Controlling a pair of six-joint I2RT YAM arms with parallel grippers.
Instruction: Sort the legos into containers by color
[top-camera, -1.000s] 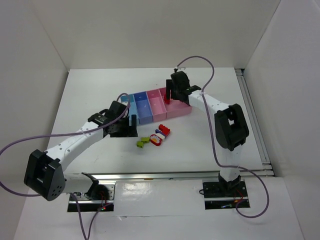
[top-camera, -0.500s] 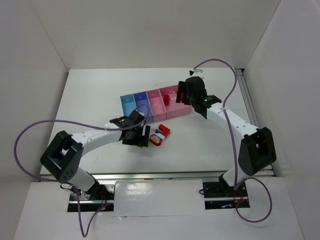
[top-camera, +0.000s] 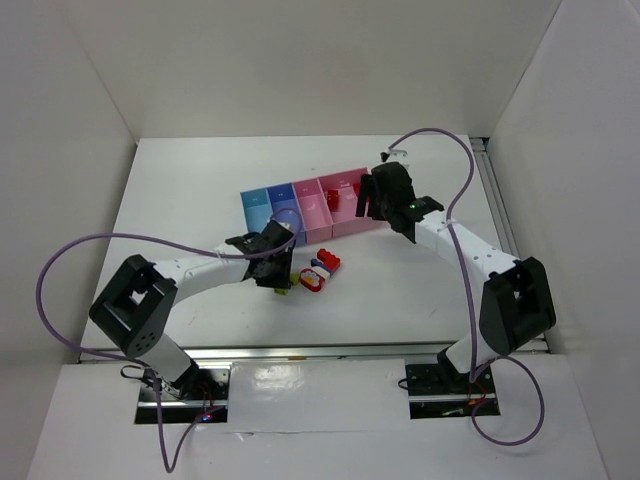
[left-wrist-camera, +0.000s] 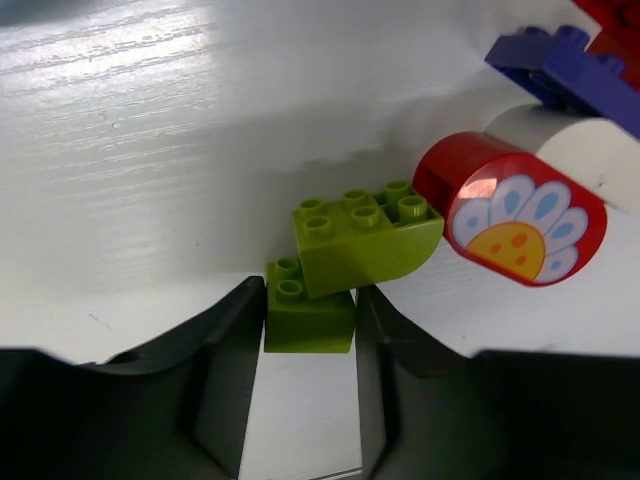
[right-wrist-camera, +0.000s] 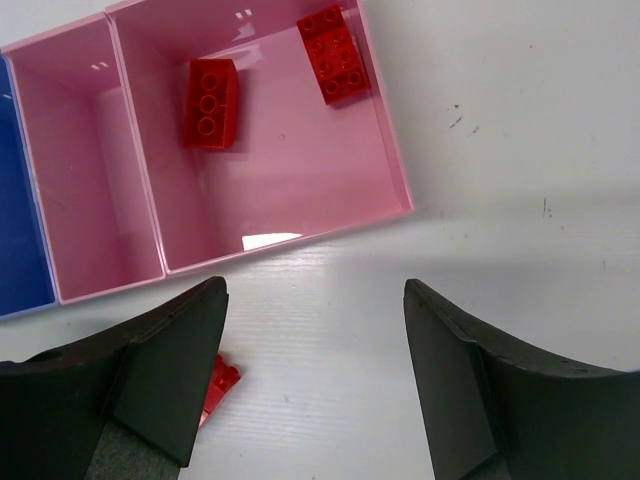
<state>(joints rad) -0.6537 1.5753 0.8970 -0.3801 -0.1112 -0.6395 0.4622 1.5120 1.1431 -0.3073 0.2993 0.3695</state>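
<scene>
My left gripper (left-wrist-camera: 308, 340) is shut on a small yellow-green lego (left-wrist-camera: 308, 318) on the table, one finger pressed to each side. A second, curved yellow-green lego (left-wrist-camera: 365, 235) leans on top of it. Right beside them lie a round red-and-white lego (left-wrist-camera: 525, 220) and a blue lego (left-wrist-camera: 565, 65). From above, the left gripper (top-camera: 283, 275) sits just left of this small pile (top-camera: 318, 272). My right gripper (right-wrist-camera: 315, 340) hangs open and empty over bare table, near the largest pink container (right-wrist-camera: 390, 160), which holds two red legos (right-wrist-camera: 211, 102) (right-wrist-camera: 333, 52).
The containers form a joined row: light blue (top-camera: 258, 205), darker blue (top-camera: 285, 210), small pink (top-camera: 310, 208), large pink (top-camera: 350, 215). A red lego (right-wrist-camera: 218, 385) lies on the table beside my right gripper's left finger. White walls enclose the table on three sides.
The left arm swung from near the blue trays down to the green legos and shut on one. The right gripper moved right, off the large pink tray, and stayed open.
</scene>
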